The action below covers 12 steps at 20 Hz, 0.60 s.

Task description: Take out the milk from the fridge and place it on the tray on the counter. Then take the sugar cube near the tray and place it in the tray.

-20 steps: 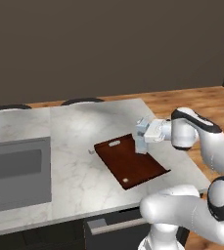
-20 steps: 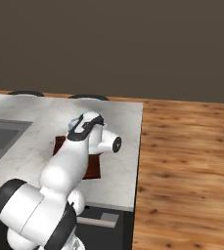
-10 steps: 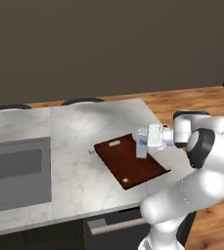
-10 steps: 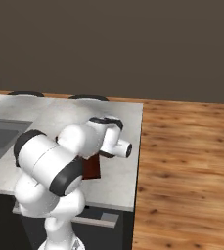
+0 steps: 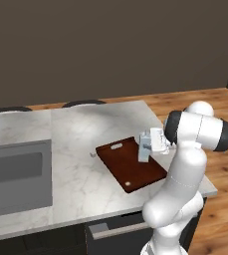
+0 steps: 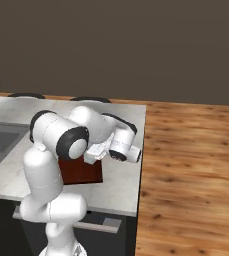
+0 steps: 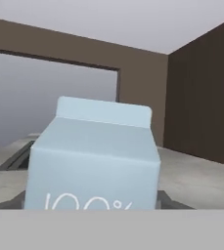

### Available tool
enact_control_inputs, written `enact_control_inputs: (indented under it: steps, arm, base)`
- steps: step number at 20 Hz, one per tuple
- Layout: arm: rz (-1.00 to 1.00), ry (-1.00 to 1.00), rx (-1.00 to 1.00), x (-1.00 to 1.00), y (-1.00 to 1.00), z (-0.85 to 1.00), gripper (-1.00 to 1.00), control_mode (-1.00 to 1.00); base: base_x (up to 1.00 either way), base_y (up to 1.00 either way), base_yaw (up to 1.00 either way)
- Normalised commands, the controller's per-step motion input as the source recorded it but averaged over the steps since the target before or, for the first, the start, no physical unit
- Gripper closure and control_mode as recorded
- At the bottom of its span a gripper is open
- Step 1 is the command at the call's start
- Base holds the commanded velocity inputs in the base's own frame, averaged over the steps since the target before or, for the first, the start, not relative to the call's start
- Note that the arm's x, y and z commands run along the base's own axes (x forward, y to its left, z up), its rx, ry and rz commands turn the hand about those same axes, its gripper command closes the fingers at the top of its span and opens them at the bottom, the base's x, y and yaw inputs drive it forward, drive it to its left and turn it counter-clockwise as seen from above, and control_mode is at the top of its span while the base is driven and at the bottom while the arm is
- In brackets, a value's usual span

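Pale-blue milk point(image 5: 144, 148) apparently held between jaws, above tray point(image 5: 120, 164).

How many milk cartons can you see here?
1. The milk is gripped by the gripper above the right part of the tray on the counter. Others could be hidden behind the arm.

Hand point(image 5: 146, 147) horizontal, fingers clamped

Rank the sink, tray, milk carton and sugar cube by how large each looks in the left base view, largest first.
1. Sink
2. Tray
3. Milk carton, held in the pincer above the tray
4. Sugar cube, a tiny speck left of the tray
None look alike in size.
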Motion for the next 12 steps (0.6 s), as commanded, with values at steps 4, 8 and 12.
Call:
enact_control_inputs:
  steps: [4, 8, 12]
  arm:
    - [0.0, 0.19, -0.02, 0.25, 0.0, -0.19, 1.0, -1.0]
    - [0.0, 0.07, -0.05, 0.05, 0.05, -0.24, 1.0, -1.0]
    - [0.0, -0.02, -0.03, -0.13, 0.15, -0.04, 1.0, -1.0]
  base:
    - [0.0, 0.0, 0.0]
    - [0.0, 0.0, 0.0]
    - [0.0, 0.0, 0.0]
